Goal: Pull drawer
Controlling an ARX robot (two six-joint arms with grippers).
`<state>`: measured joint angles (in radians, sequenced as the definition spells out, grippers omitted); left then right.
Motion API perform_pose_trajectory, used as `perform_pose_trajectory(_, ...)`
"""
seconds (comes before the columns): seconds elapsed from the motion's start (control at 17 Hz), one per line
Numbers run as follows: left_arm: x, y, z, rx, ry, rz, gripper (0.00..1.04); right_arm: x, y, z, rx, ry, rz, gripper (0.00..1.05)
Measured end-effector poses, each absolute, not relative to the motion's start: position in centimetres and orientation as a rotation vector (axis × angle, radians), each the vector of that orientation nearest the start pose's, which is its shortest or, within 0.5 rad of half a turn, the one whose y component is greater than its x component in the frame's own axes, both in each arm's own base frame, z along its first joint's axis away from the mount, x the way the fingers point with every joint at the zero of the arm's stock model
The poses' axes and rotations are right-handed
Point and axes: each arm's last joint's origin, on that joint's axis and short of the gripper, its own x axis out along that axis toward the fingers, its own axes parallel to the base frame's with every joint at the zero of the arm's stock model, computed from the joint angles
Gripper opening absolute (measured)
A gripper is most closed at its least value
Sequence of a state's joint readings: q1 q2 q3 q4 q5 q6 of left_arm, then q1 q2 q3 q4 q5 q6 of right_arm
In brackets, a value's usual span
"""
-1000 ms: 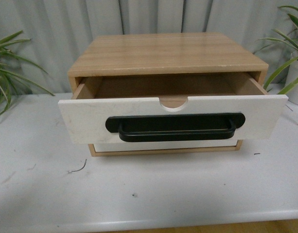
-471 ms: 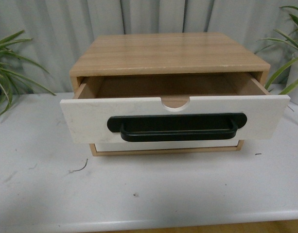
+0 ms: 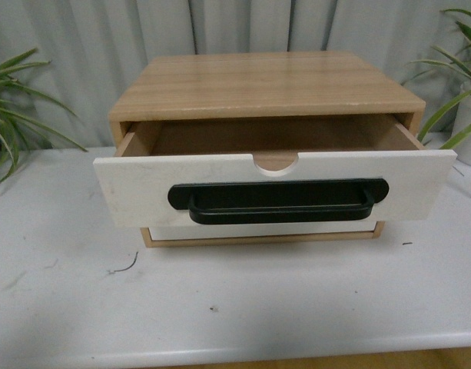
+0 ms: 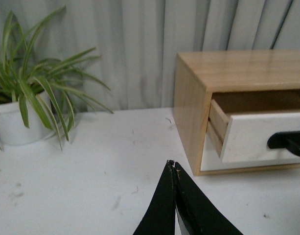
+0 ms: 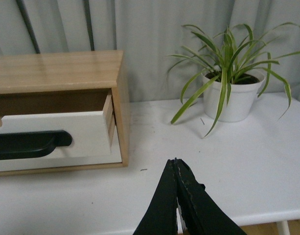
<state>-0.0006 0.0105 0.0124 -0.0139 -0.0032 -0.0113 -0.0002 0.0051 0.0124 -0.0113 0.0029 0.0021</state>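
Observation:
The white-fronted drawer (image 3: pixel 143 192) stands pulled partly out of the wooden cabinet (image 3: pixel 266 81), its bare inside showing. Across its front runs a long black bar handle (image 3: pixel 278 201), under a half-round notch (image 3: pixel 276 162). The same drawer (image 4: pixel 247 134) appears in the left wrist view and again, as the drawer (image 5: pixel 81 132), in the right wrist view. My left gripper (image 4: pixel 173 165) is shut, hovering over the table to the cabinet's left, holding nothing. My right gripper (image 5: pixel 175 161) is shut too, over the table to the cabinet's right. Neither arm shows in the front view.
Below the drawer sits a plain white front without a handle (image 3: pixel 258 229). A potted plant (image 4: pixel 22 107) stands left of the cabinet, another potted plant (image 5: pixel 233 93) right of it. The white table (image 3: pixel 235 300) runs to a front edge (image 3: pixel 296 350); grey curtains hang behind.
Nothing has moved apart from a slight shift of the camera; the drawer stays pulled out by the same amount.

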Motion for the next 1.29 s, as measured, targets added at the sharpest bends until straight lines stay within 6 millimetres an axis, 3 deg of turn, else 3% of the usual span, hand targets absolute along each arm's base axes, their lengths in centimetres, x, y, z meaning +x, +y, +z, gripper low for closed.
perform_pose_trajectory(0.47, 9.75, -0.01, 16.68, -0.011, 0.0, 0.0, 0.02, 9.72, 0.0, 16.7, 0.002, -0.004, 0.0, 0.02)
perform_pose_trajectory(0.53, 9.75, -0.01, 16.68, -0.011, 0.0, -0.001, 0.04, 9.72, 0.0, 16.7, 0.002, -0.004, 0.0, 0.02)
perform_pose_trajectory(0.59, 9.75, -0.01, 16.68, -0.011, 0.0, 0.0, 0.15, 9.72, 0.0, 16.7, 0.0, -0.004, 0.0, 0.06)
perform_pose_trajectory(0.65, 9.75, -0.01, 16.68, -0.011, 0.0, 0.0, 0.19, 9.72, 0.0, 16.7, 0.0, -0.004, 0.0, 0.1)
perform_pose_trajectory(0.76, 9.75, -0.01, 16.68, -0.011, 0.0, 0.0, 0.28, 9.72, 0.0, 16.7, 0.0, -0.004, 0.0, 0.19)
perform_pose_trajectory(0.88, 9.75, -0.01, 16.68, -0.011, 0.0, 0.0, 0.49, 9.72, 0.0, 16.7, 0.0, -0.004, 0.0, 0.41)
perform_pose_trajectory(1.06, 9.75, -0.01, 16.68, -0.011, 0.0, 0.0, 0.87, 9.72, 0.0, 16.7, 0.0, -0.004, 0.0, 0.79)
perform_pose_trajectory(1.12, 9.75, -0.01, 16.68, -0.009, 0.0, 0.0, 0.97, 9.72, 0.0, 16.7, 0.001, -0.004, 0.0, 1.0)
perform_pose_trajectory(1.29, 9.75, -0.01, 16.68, -0.008, 0.0, 0.0, 0.98, 9.72, 0.0, 16.7, 0.0, -0.004, 0.0, 0.98)
